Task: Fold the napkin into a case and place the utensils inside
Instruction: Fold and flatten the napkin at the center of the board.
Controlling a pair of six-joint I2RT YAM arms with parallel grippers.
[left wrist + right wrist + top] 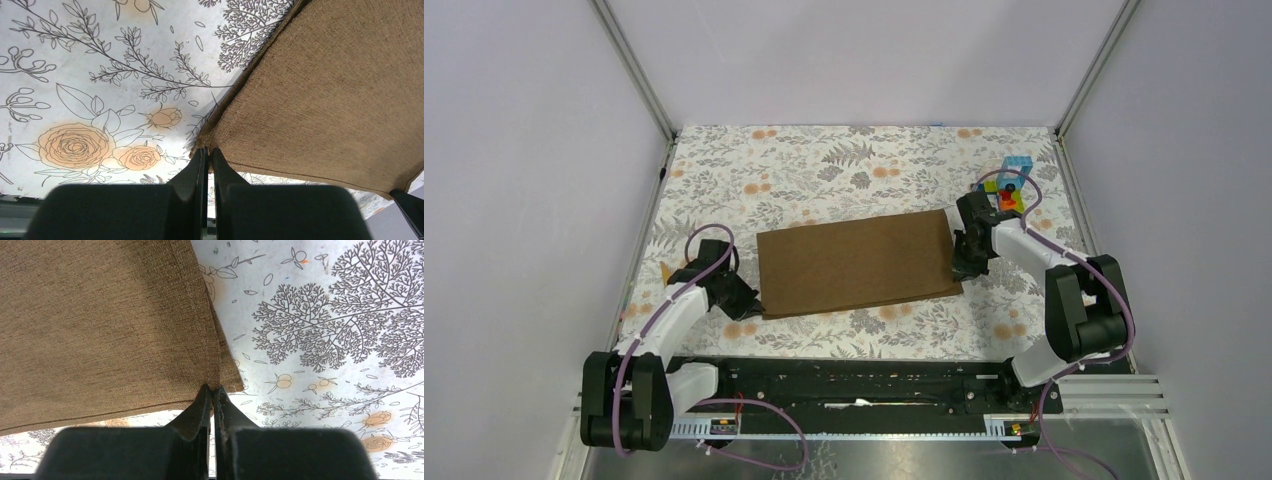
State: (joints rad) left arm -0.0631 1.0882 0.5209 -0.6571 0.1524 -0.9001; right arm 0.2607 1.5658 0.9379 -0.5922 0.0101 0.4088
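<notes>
Fingers on your left gripper (207,151) are pressed almost together, pinching the near left corner of the napkin (854,262) between their tips. Your right gripper (211,388) is clamped tight on the near right corner, where its wrist view shows hemmed layers of cloth meeting at the pinch. Neither gripper touches anything else.

The napkin lies as a plain brown rectangle in the middle of the table. Its long sides run left to right, slightly skewed, so the right end sits a little farther from the arm bases than the left. You have one arm reaching in from each side.

Beneath it, the table covering (874,160) is pale with grey foliage and orange blossoms. A small stack of colourful toy blocks (1007,186) stands near the far right corner of the table, just behind your right arm and apart from the napkin. At the left edge, beside your left arm, a small yellow-orange shape (665,271) shows, too small to identify.

Pale lilac walls (854,60) enclose the table on three sides, with metal frame posts (634,70) at the far corners. A dark rail (874,378) runs along the near edge between the bases.
</notes>
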